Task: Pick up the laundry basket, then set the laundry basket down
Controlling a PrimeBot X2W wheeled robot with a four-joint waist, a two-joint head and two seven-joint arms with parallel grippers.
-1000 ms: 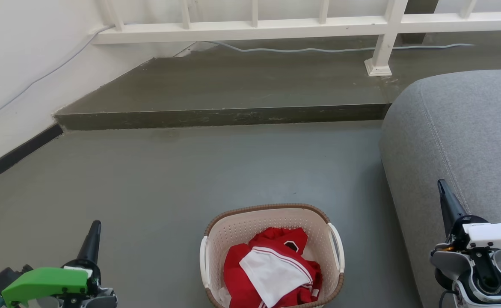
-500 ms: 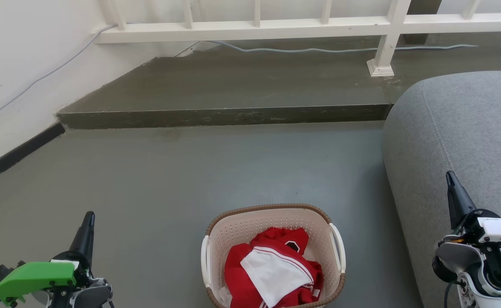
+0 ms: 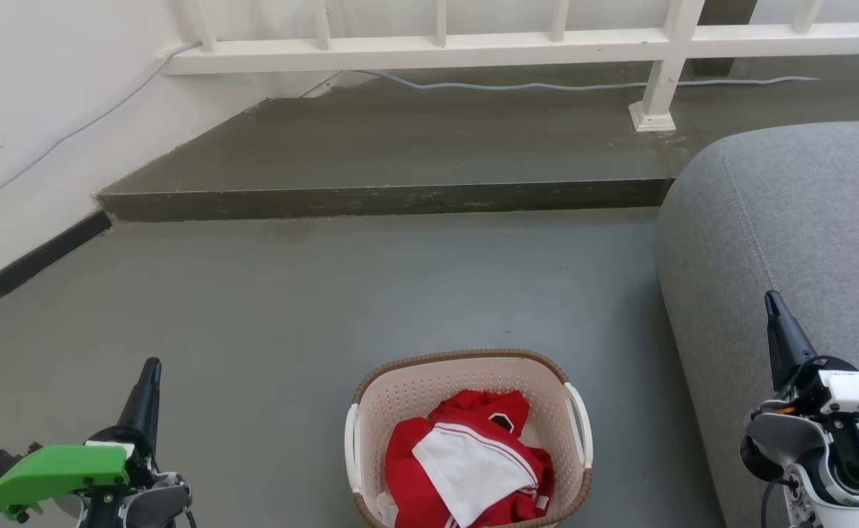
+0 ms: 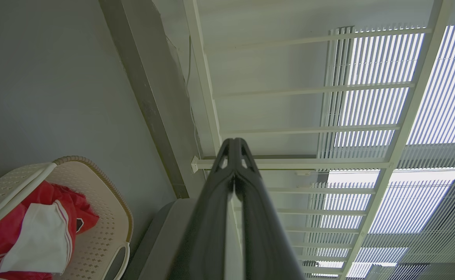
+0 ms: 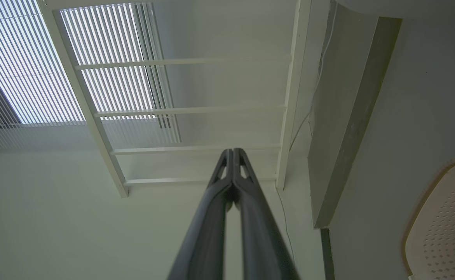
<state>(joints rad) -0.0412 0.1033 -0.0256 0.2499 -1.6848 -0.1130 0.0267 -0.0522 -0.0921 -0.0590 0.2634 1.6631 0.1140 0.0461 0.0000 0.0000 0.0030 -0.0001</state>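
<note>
One laundry basket (image 3: 429, 389) holds red-and-white clothes (image 3: 466, 462); left tool (image 3: 152, 364) and right tool (image 3: 770, 298) are both clenched.

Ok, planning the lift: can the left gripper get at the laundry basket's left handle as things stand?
Probably yes. The left gripper, shut, sits left of the laundry basket, with bare floor between it and the white left handle. It would have to open first.

I read the laundry basket (image 3: 429, 389) upright on the floor (image 3: 290, 315) (cream perforated walls, brown woven rim, white side handles), holding red-and-white clothing (image 3: 466, 462).
</note>
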